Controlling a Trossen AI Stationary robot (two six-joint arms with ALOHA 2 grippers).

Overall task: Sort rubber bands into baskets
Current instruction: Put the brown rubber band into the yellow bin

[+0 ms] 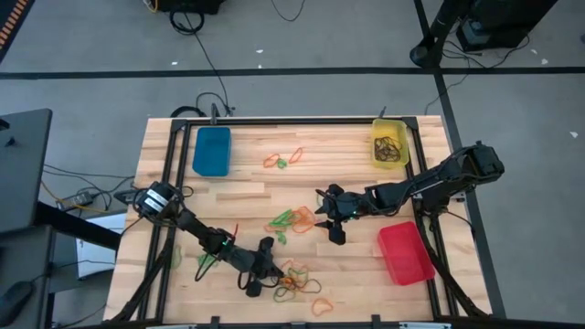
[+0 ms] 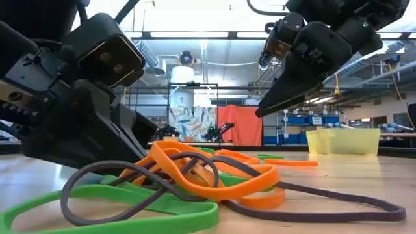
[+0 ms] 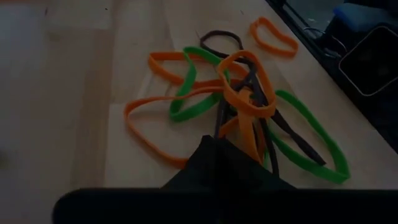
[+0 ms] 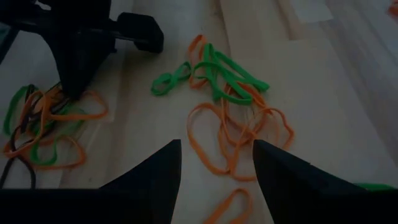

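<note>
Three small rectangular plastic baskets sit on the wooden table (image 1: 247,196): blue (image 1: 212,150) at 11 o'clock, yellow (image 1: 389,143), holding dark bands, at 1, red (image 1: 404,252) at 4. Thin orange, green and dark rubber bands (image 3: 239,102) lie tangled at 6, where the left gripper (image 1: 252,281) has its jaws together on them; the right gripper (image 4: 216,163) hovers centrally, jaws apart.

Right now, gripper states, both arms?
Left gripper: shut on the rubber bands in the near pile.
Right gripper: open, empty, above the middle pile.

The rubber bands (image 3: 236,106) are orange, green and dark brown. The baskets (image 1: 212,151) are blue, yellow and red, on pale wood.
</note>
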